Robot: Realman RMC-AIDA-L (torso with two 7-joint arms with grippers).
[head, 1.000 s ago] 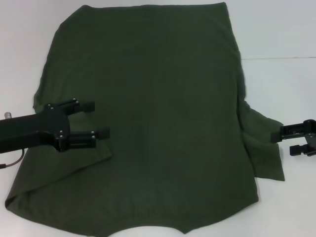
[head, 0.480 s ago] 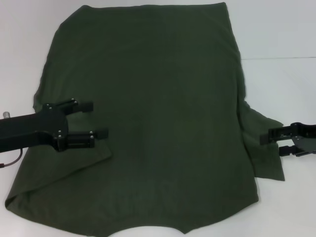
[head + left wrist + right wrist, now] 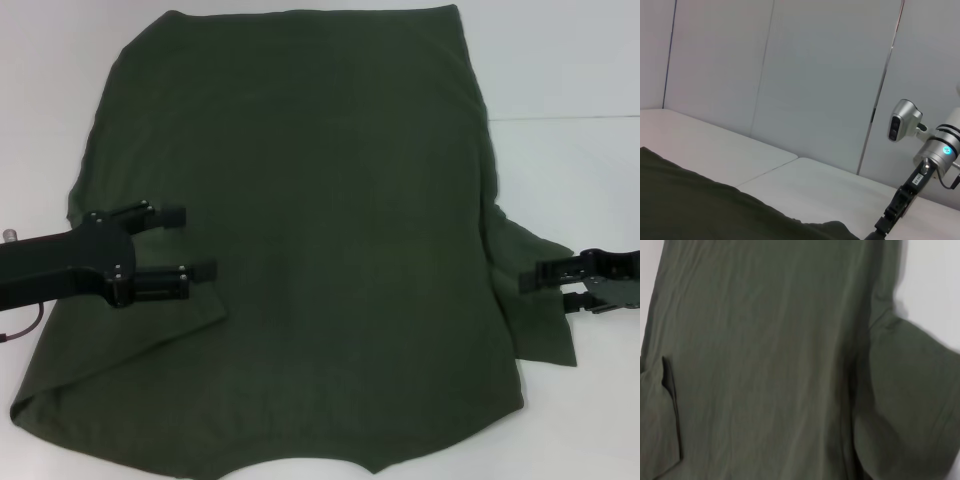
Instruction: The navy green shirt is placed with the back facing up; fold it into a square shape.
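The shirt [image 3: 300,230] was spread plain side up over the white table [image 3: 580,70], its left sleeve already folded inward and its right sleeve [image 3: 535,300] lying outward. The left gripper [image 3: 188,243] was held over the folded left side, fingers spread and empty. The right gripper [image 3: 545,288] was positioned at the right sleeve's edge, parted, nothing yet gripped. For a clean fold, the sleeve hem should be pinched fully and carried flat across the body.
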